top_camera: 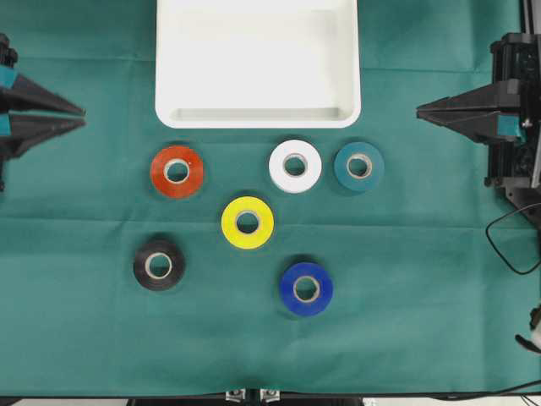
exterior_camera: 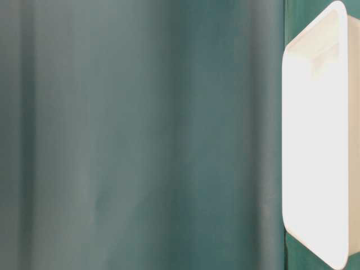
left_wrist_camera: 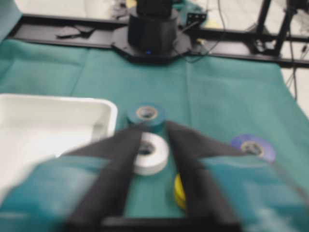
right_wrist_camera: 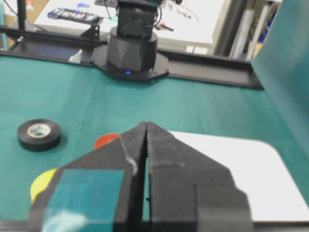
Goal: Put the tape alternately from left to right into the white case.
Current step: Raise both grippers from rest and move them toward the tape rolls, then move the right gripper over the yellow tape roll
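While the wide green cloth-covered table [top_camera: 423, 338] filled most of the overhead view, the shallow white plastic case [top_camera: 258, 118] with rounded corners lay at the top centre of the frame, nothing inside it. It sat between the two arms, well apart from both. Below it six rolls of tape lay flat on the cloth. The orange-red roll [top_camera: 177, 172] lay left of centre, the white roll [top_camera: 295, 166] and the teal roll [top_camera: 359, 167] close beside each other at the right, just below the case's lower right corner. The yellow roll [top_camera: 248, 222] lay at mid-frame, the black roll [top_camera: 159, 265] at the lower left and the blue roll [top_camera: 306, 289] at the lower right.

At the left edge the black left gripper [top_camera: 82, 116] pointed level toward the centre, its jaws a narrow gap apart and holding nothing; in its wrist view the white roll showed through that gap. At the right edge the black right gripper [top_camera: 419, 109] also pointed level toward the centre, its jaws pressed together, empty. Both tips hovered level with the case's lower rim, clear of every roll.
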Motion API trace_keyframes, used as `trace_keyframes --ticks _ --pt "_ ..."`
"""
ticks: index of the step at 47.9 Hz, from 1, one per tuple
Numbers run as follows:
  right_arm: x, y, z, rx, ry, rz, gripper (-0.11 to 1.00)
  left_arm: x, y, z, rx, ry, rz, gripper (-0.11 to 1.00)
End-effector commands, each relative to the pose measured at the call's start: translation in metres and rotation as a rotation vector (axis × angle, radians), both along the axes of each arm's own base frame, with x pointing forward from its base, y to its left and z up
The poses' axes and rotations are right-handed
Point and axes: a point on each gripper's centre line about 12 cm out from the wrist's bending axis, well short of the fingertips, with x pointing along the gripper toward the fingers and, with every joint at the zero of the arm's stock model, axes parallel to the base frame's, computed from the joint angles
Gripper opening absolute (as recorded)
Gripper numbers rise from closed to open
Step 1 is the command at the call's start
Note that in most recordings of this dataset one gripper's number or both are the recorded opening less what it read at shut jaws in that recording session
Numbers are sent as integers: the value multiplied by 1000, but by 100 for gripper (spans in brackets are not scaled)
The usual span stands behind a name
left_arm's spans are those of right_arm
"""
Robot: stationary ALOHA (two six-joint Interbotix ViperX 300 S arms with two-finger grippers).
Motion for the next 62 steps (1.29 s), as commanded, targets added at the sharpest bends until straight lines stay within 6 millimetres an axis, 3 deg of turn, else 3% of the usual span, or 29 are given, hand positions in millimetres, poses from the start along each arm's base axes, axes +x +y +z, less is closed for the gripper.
trace_keyframes --ticks 1,6,10,17,32,62 --pt "7 -1 11 26 10 -4 0 4 0 11 0 -14 -1 7" --pt "12 -1 14 50 43 -5 14 4 0 11 0 15 -2 30" --pt "16 -2 14 60 70 -8 36 5 -1 10 0 51 -4 52" --pt "21 -2 15 61 88 -8 76 6 -1 13 -1 100 -6 52" --pt "42 -5 14 66 175 -20 72 10 -1 10 -1 181 -8 52" --pt "110 -8 -28 93 618 -38 72 65 5 -36 -33 602 19 52"
